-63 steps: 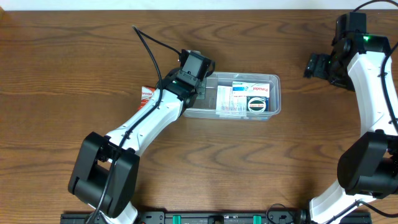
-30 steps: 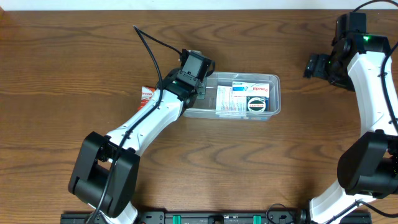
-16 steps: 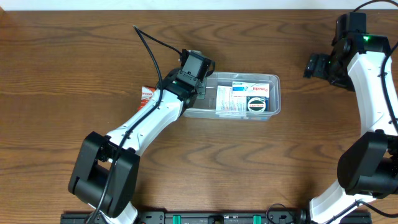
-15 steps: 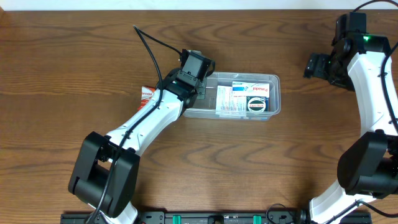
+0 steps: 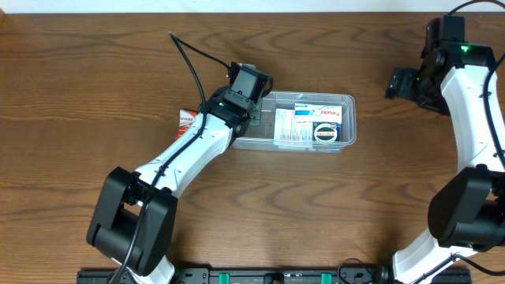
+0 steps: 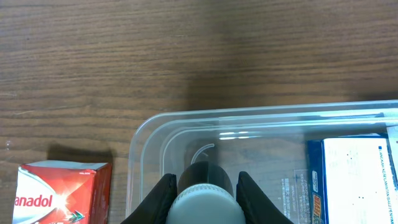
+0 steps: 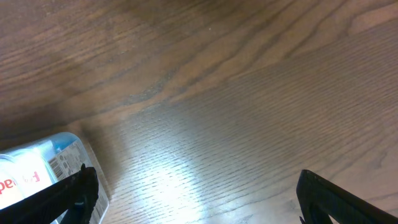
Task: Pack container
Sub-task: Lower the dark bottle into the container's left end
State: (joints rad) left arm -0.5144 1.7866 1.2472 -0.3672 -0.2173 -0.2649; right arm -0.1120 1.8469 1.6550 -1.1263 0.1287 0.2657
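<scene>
Two fingers (image 6: 160, 196) of the left gripper (image 6: 204, 182) are clamped on a small round grey-capped pot (image 6: 205, 202), and they hold it right over the left end of the container (image 5: 348, 103). My guess is it sits there because that's the only bare stretch of tub floor. The right side is already taken up by blue-and-white boxes (image 5: 296, 126) and a small dark box with a round logo lying beside them.

The container itself sits around the middle of the table (image 5: 79, 79), long side running left-right.

A red Panadol box (image 6: 59, 190) lies on the wood just outside the tub's left wall, so I'd say packing isn't finished.

The right gripper (image 7: 199, 190) is parked well off to the right, jaws spread wide with nothing between them, probably just staying out of the way.

The surface is dark wood-grain with a bit of glare. There's a pale strip along the far edge, and nothing more of the room shows.
</scene>
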